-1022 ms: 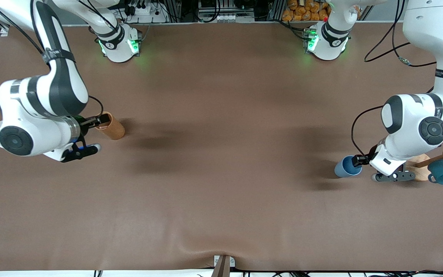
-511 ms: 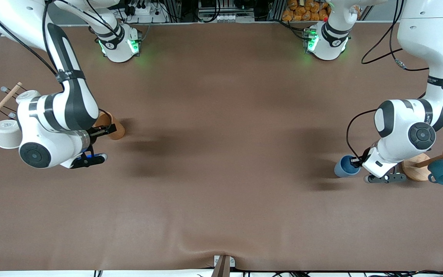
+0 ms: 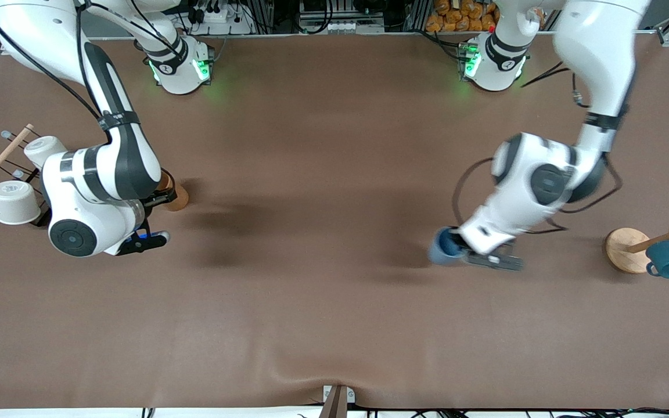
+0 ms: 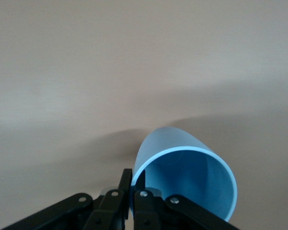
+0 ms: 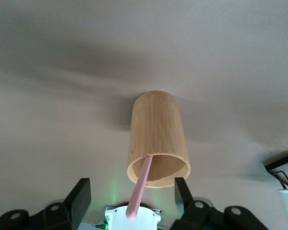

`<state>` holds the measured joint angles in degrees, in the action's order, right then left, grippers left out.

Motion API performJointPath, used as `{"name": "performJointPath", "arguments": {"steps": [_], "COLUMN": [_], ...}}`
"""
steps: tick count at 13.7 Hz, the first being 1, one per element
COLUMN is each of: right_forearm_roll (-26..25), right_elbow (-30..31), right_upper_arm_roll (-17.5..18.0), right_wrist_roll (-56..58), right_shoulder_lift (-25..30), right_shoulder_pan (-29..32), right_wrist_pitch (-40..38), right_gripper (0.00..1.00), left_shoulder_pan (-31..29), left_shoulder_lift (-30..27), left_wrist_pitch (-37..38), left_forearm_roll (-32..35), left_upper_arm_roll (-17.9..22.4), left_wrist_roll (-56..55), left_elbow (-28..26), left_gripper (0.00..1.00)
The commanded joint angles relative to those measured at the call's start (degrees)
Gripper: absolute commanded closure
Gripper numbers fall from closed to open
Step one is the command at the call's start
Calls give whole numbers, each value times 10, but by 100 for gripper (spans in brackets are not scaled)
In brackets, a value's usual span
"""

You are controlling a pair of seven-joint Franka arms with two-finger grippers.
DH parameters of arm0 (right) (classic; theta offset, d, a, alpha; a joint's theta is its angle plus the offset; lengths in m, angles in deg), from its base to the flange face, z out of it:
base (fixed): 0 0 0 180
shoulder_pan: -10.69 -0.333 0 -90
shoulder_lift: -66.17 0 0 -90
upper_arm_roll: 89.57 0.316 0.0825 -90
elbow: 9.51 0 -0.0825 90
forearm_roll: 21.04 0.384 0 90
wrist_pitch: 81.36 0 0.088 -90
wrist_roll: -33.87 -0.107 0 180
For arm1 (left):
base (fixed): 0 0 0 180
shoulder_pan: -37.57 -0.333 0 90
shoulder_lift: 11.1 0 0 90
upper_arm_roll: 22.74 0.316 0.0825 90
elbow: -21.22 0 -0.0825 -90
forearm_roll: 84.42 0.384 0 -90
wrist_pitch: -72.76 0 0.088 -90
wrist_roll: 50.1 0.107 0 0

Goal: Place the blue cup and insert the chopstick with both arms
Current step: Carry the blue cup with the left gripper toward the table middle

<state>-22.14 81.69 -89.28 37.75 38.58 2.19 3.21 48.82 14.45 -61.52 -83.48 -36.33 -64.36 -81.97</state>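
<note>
Your left gripper point(image 4: 133, 194) is pinched on the blue cup's point(image 4: 185, 177) rim, while the chopstick point(image 5: 140, 187) leans from the wooden holder point(image 5: 157, 139) up between your right gripper's point(image 5: 132, 196) spread fingers.

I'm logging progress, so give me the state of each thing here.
blue cup: rim pinched in the shut left hand.
chopstick: standing in the wooden cup, leaning on its rim.
wooden cup: upright.
right hand: open, astride the chopstick.
</note>
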Motion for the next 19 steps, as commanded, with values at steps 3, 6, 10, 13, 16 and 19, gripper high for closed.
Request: {"name": "performJointPath", "arguments": {"steps": [3, 6, 10, 13, 16, 19], "right_forearm_roll": [-11, -11, -10, -8, -10, -11], "right_elbow": [-6, -6, -7, -13, -19, -19], "right_upper_arm_roll": [0, 0, 0, 0, 0, -1], "right_wrist_roll": [4, 6, 7, 5, 5, 5], "right_shoulder_lift": [1, 3, 4, 3, 1, 0], "right_shoulder_pan": [-1, -1, -1, 6, 4, 5], "right_wrist_pitch": [-17, -21, -30, -28, -27, -24], "right_gripper": [51, 51, 51, 58, 58, 58], "left_shoulder_pan": [142, 185, 229, 249, 257, 257], "left_shoulder_lift": [35, 63, 66, 65, 71, 61], "left_wrist_pitch": [29, 29, 40, 76, 83, 96], "left_forearm_roll": [12, 17, 20, 20, 20, 34], "left_upper_arm_roll": [8, 8, 8, 8, 8, 9], "left_wrist_roll": [-144, -210, -291, -326, -334, -342], "left_elbow": [51, 66, 63, 63, 63, 67], "left_gripper": [100, 100, 100, 100, 67, 0]}}
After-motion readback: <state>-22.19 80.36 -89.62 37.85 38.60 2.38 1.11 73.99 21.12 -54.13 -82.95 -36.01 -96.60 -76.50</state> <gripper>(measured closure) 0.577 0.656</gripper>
